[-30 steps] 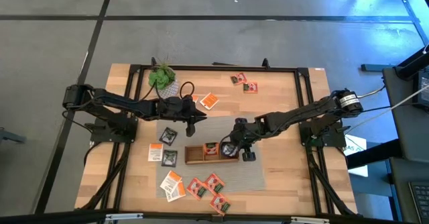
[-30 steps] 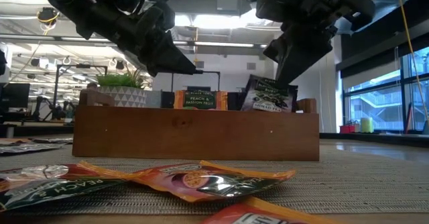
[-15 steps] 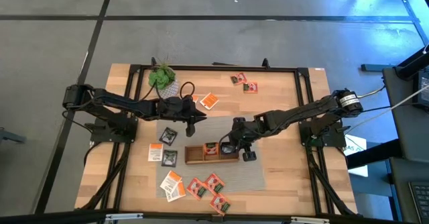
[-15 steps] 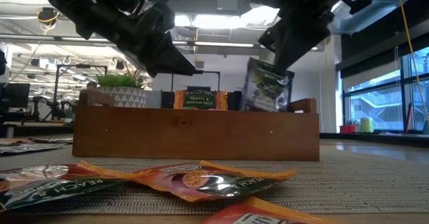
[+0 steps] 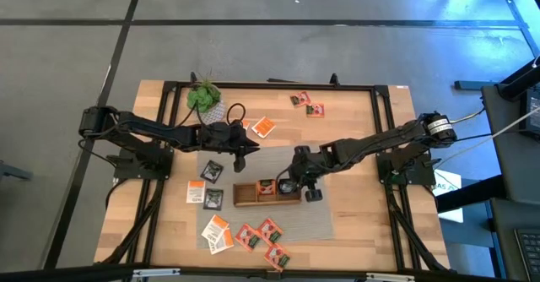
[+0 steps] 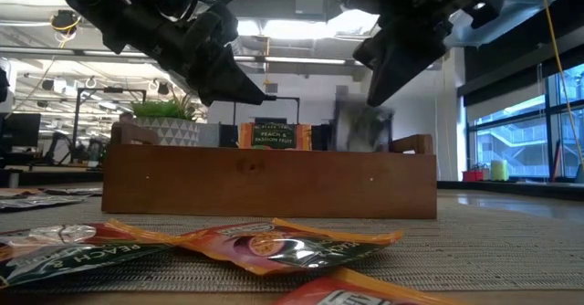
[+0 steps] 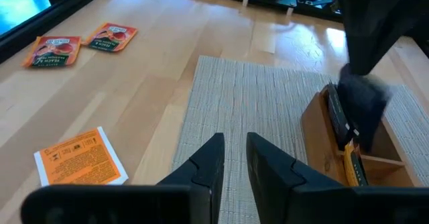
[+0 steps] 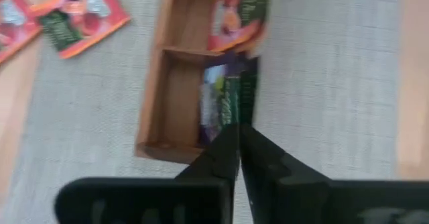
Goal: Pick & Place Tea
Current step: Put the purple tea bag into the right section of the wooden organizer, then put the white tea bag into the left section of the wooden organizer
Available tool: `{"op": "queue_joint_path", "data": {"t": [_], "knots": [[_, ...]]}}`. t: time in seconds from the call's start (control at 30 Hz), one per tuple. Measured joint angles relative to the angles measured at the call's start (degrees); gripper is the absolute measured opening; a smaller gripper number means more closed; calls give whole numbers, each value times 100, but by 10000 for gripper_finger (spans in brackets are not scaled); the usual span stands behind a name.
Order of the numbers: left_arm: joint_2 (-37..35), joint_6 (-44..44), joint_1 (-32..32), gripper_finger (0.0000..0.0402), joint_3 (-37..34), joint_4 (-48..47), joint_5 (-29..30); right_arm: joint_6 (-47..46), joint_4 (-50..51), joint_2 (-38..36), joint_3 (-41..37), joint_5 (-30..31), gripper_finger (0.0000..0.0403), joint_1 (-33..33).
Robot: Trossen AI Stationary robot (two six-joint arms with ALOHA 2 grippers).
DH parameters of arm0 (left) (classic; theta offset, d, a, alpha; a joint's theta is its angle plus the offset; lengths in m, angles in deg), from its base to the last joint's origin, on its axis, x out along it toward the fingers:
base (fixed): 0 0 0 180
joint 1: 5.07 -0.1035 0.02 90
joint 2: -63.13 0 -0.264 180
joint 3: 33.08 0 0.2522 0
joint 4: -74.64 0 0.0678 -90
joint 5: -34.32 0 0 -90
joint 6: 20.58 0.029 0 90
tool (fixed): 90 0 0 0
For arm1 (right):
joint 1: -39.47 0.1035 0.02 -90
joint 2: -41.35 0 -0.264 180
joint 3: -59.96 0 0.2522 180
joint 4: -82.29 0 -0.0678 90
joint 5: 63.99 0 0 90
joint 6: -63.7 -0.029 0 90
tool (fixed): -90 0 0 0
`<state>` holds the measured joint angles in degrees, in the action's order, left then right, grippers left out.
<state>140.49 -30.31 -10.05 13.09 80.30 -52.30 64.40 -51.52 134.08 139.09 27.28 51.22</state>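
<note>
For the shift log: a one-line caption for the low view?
Right gripper above the wooden tray as a dark tea sachet drops in.

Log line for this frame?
right gripper above tray end compartment | dark sachet blurred just below it | left gripper open, empty, over mat

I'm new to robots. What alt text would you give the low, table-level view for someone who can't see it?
A blurred dark sachet drops into one end of a wooden tray, just under the right pincer. An orange sachet stands upright mid-tray, the left pincer hangs above it, and red sachets lie on the mat in front.
</note>
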Motion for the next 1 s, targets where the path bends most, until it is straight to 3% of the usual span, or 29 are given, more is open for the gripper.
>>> {"op": "queue_joint_path", "data": {"t": [0.27, 0.5, 0.6, 0.77, 0.87, 1.0], "knots": [[0, 0, 1, 61, 0, 0, 0, -21, -2, 0, 0, 171, 76, -2], [0, -304, 1, 61, 0, -333, 18, 113, 91, -141, 7, 203, 83, -162], [0, -632, 1, 61, 0, -666, 484, 158, 92, -225, 7, -56, 83, -436], [0, -763, -8, 61, 0, -946, 1385, 445, -55, -228, 0, -989, 83, -1151], [0, -716, -24, 61, 0, -942, 1576, 584, -523, -197, -2, -1003, 83, -1579], [35, -28, -85, 61, 0, -944, 1624, 580, -1339, -188, -2, -1024, 83, -2144]]}}
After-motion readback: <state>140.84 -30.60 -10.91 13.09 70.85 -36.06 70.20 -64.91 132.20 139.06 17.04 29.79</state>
